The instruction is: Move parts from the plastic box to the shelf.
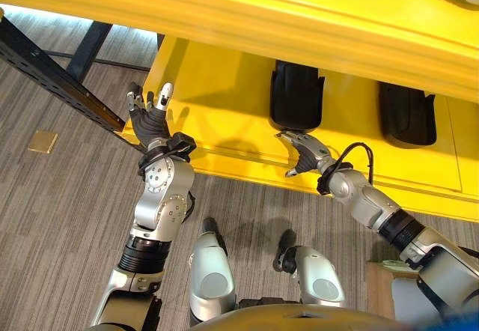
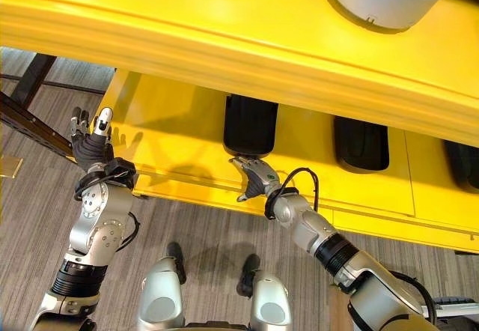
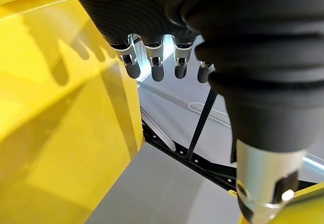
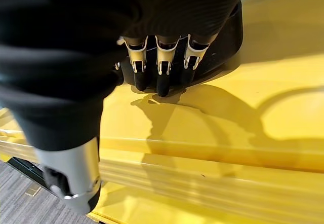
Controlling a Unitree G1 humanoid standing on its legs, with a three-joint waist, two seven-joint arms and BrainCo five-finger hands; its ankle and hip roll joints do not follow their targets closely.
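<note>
The robot's right hand [image 2: 253, 175], fingers relaxed and empty, hovers just before a black rounded plastic part [image 2: 251, 127] on the yellow metal shelf [image 2: 187, 159]; the left hand [image 1: 150, 114] hangs open alongside. A careless nudge could shove the part askew.

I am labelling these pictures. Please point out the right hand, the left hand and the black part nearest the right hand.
right hand [image 1: 303, 151], left eye view, its back.
left hand [image 1: 150, 117], left eye view, its dark cover.
black part [image 1: 296, 95], left eye view, its top face.

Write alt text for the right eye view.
The right hand, fingers relaxed, reaches to the near end of a black part on the yellow shelf. The left hand is raised open at the shelf's left end, holding nothing.
</note>
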